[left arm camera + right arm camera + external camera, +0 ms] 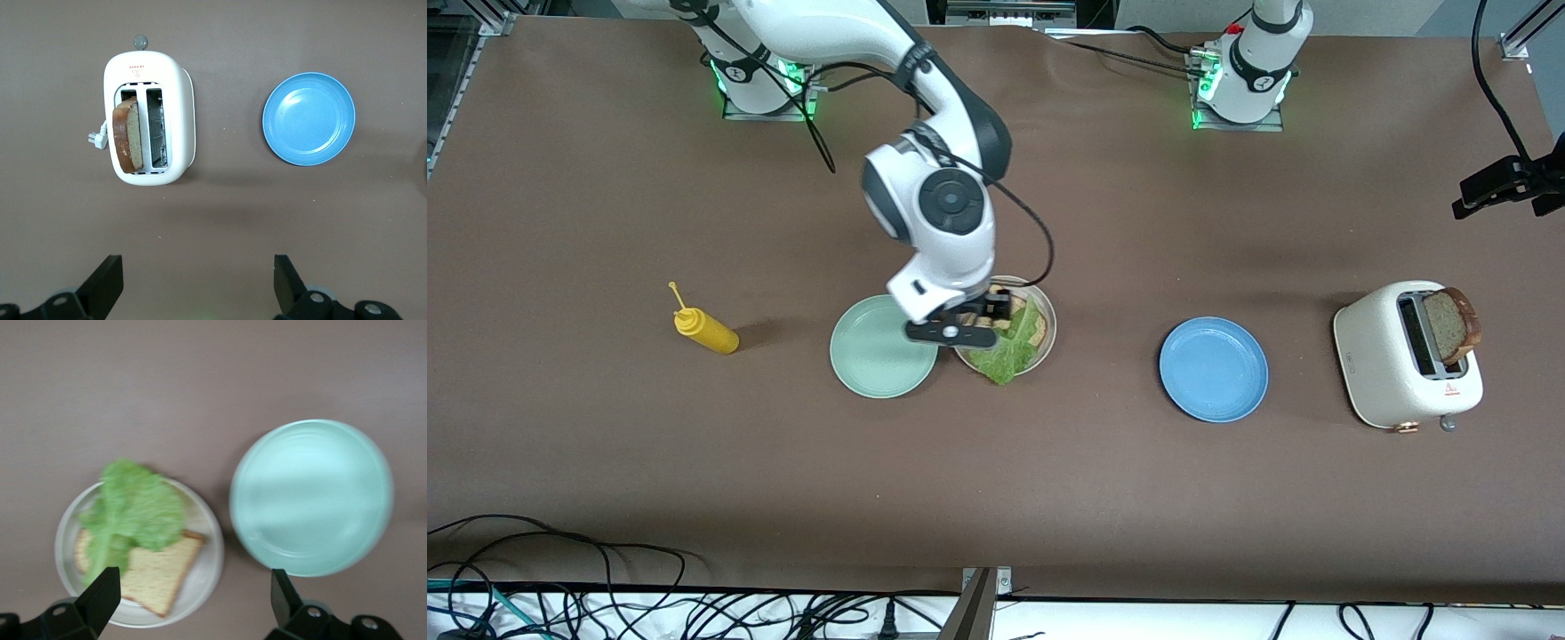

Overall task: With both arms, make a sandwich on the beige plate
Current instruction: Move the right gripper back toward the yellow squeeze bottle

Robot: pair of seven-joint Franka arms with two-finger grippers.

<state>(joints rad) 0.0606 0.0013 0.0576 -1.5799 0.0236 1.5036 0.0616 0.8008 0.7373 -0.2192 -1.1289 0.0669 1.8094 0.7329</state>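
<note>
The beige plate holds one bread slice with a green lettuce leaf lying on it and hanging over the rim. My right gripper hovers over that plate's edge, open and empty. In the right wrist view the plate, bread and lettuce lie below my right gripper. A second bread slice stands in the toaster. My left gripper is open and empty, high over the table beside the toaster with its slice; it is at the right edge of the front view.
An empty mint green plate lies just beside the beige plate toward the right arm's end. An empty blue plate lies between the beige plate and the toaster. A yellow mustard bottle lies toward the right arm's end.
</note>
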